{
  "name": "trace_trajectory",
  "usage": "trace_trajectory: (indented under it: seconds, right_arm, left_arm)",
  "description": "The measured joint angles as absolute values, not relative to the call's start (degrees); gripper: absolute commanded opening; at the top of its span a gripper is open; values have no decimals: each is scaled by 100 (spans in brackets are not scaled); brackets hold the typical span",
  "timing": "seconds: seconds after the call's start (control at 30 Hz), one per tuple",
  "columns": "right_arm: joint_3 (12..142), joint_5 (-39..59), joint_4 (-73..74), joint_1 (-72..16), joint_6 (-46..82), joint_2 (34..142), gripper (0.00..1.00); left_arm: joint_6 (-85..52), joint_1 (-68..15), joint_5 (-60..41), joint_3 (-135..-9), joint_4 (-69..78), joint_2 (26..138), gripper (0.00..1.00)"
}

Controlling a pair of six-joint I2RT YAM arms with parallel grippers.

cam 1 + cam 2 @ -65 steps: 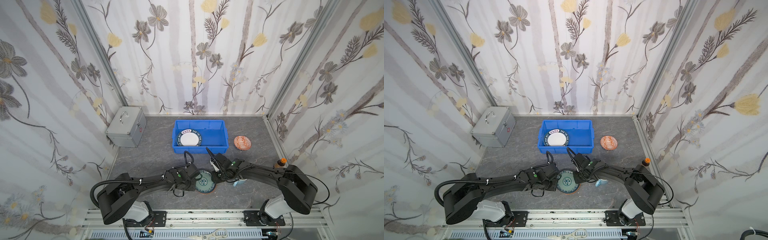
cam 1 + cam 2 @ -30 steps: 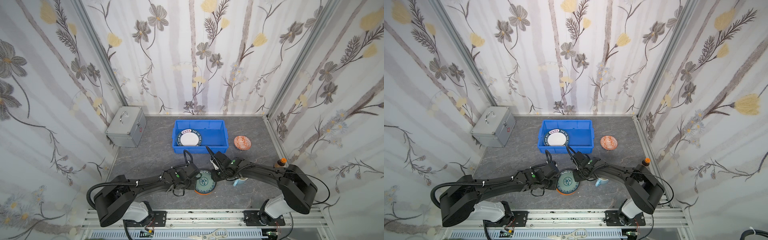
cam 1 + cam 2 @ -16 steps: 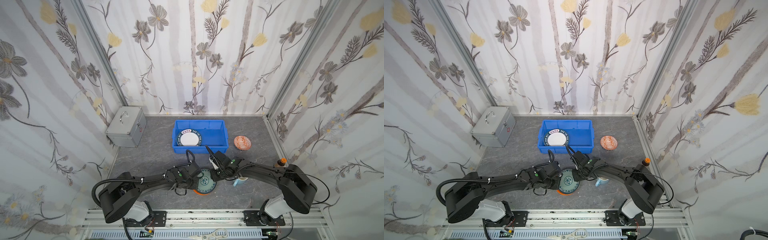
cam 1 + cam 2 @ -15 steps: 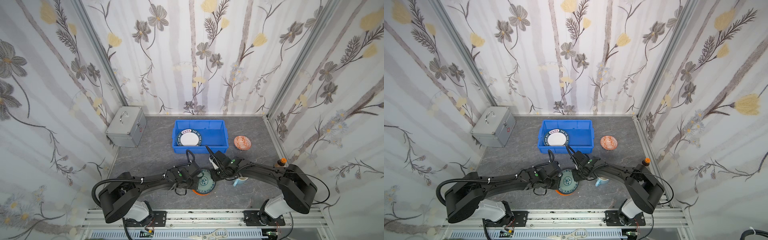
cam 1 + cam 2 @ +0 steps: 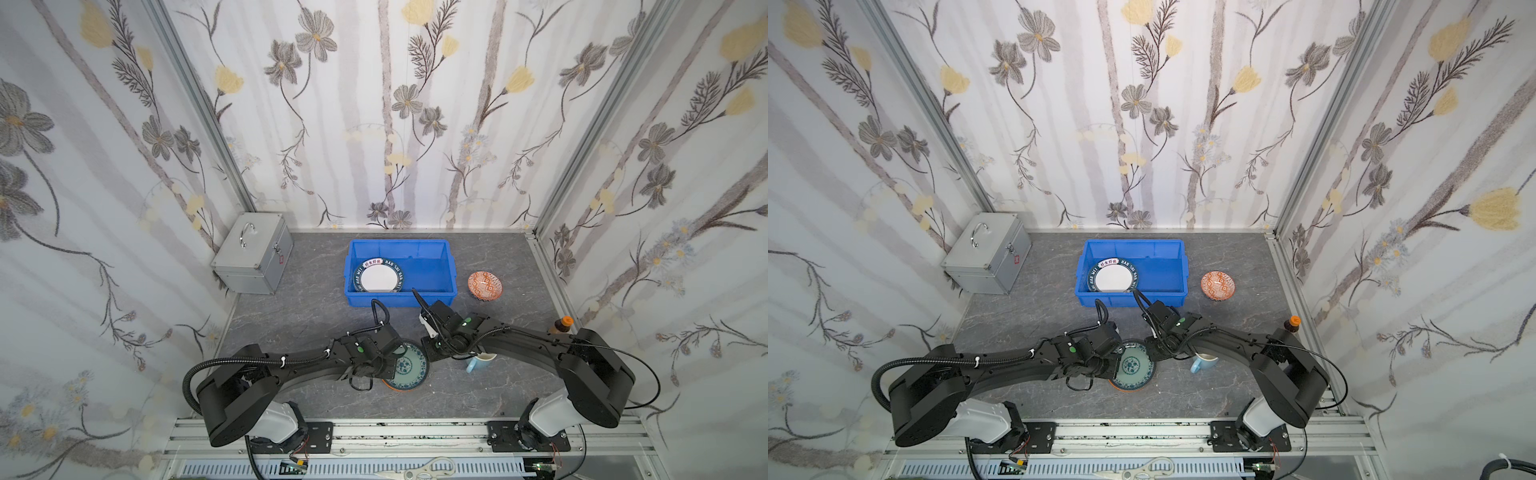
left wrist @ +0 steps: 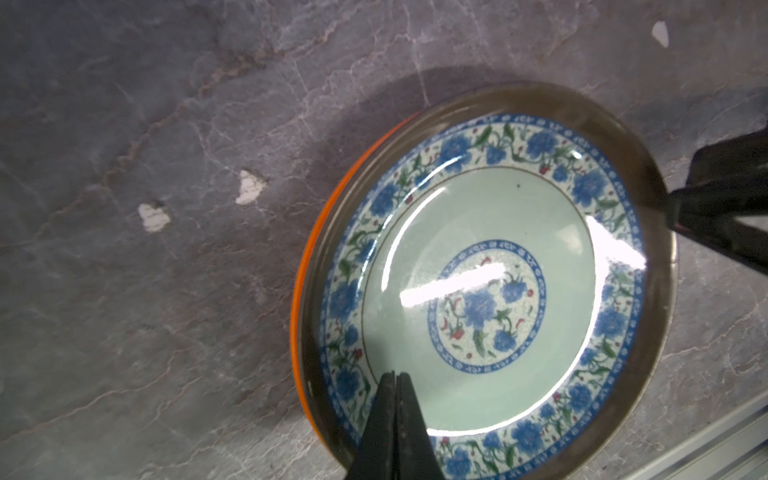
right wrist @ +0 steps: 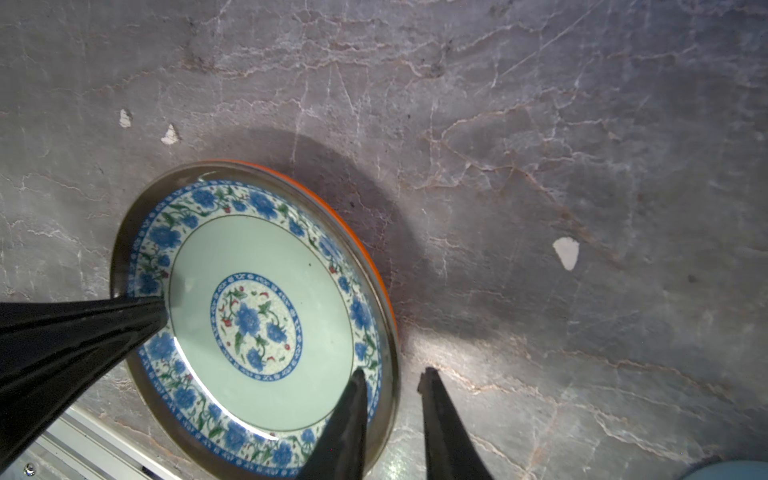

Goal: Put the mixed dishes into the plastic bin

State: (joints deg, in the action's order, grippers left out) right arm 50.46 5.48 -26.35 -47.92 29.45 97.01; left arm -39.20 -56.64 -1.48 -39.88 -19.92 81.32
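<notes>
Top view: bin [image 5: 399, 243] holds lettered plate [image 5: 379, 277]; bowl [image 5: 485, 285], mug [image 5: 478, 362] and teal plate [image 5: 410, 368] lie outside.
Left wrist: left gripper [image 6: 397, 376] closed, empty, over teal plate stacked on orange plate [image 6: 296, 299].
Right wrist: right gripper [image 7: 392, 374] slightly parted, straddling teal rim, not gripping.

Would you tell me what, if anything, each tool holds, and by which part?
Nothing is held. The right tool, open, straddles the teal plate rim; the left tool is shut, empty.

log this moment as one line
left gripper shut, tips over teal plate | right gripper open, straddling its rim | teal plate atop orange plate | bin holds lettered plate | bowl, mug outside bin
</notes>
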Motion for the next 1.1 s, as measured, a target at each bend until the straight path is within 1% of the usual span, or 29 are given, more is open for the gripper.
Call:
trace_trajectory:
  seconds: [0.07,0.13,0.23,0.33,0.47,0.77,0.9,1.1]
  right_arm:
    - [5039,548,-2635,-4792,2945,9701,27]
    - [5033,548,-2635,-4792,2945,9703,27]
    - [5035,552,-2630,-4792,2928,9723,28]
    - [5043,642,-2628,-4670,2886,9778,30]
    - [5061,609,-2569,-4619,2884,9793,34]
    - [4965,674,-2519,-4617,2886,9710,36]
    - [4925,692,-2512,-4617,2886,9703,42]
    - [4917,690,-2515,-4617,2886,9703,46]
  left_arm:
    - [-3920,-5680,-108,-4051,-2191,7935,0]
    - [-3918,-5688,3,-4084,-2351,7498,4]
    - [-3918,-5688,198,-4086,-2641,6943,5]
    - [-3918,-5686,331,-4056,-2862,6770,5]
    - [-3946,-5677,311,-3876,-2897,6864,5]
    - [-3988,-5673,169,-3800,-2604,7312,3]
    - [-3988,-5673,123,-3800,-2497,7505,3]
    - [-3988,-5673,34,-3800,-2381,7655,3]
